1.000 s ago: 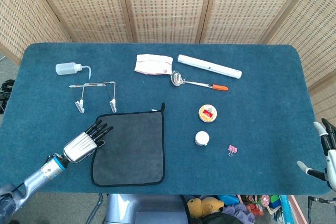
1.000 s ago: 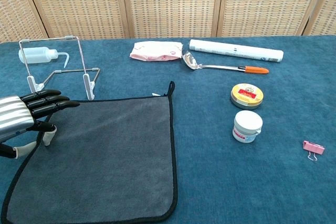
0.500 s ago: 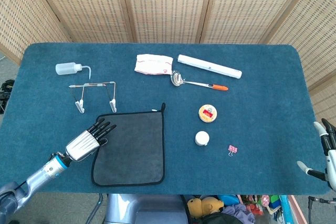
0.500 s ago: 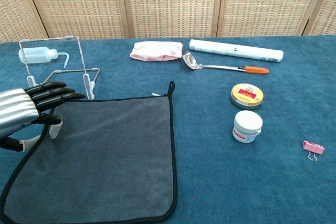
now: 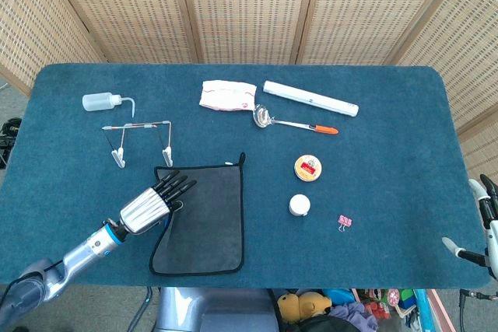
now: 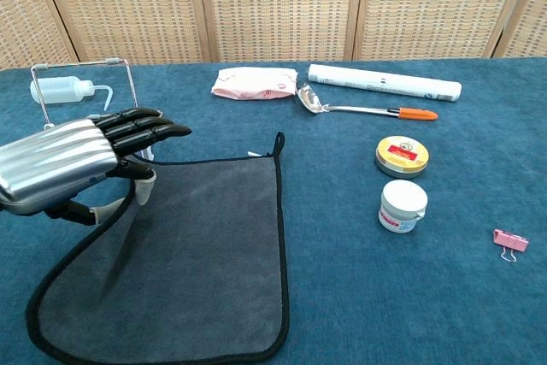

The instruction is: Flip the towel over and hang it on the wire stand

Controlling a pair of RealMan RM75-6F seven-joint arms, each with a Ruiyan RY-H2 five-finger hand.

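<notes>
**Left robot hand lifting the towel's edge on the blue table**

Woven wicker screens stand behind my table [image 5: 389, 215], which is covered in dark blue cloth. The grey towel [image 5: 206, 219] with black trim lies near the front edge, left of the middle, its hanging loop pointing toward the back. My left robot hand [image 6: 73, 160] is at the towel's left edge; that edge is raised off the cloth and curled inward under my fingers [image 6: 145, 130], which stretch forward over it. From these views I cannot tell whether I truly grip the fabric or only lift it. The wire stand [image 5: 140, 141] sits just behind the towel's back-left corner, upright, apart from it.

My right robot hand [image 5: 484, 227] shows only at the table's right front corner, fingers spread, holding nothing.

As for containers: a squeeze bottle [image 5: 105, 101] lies on its side near the left edge, contents unclear; a round yellow tin [image 5: 309, 167] and a small white jar [image 5: 299, 204] stand closed right of the towel.
</notes>
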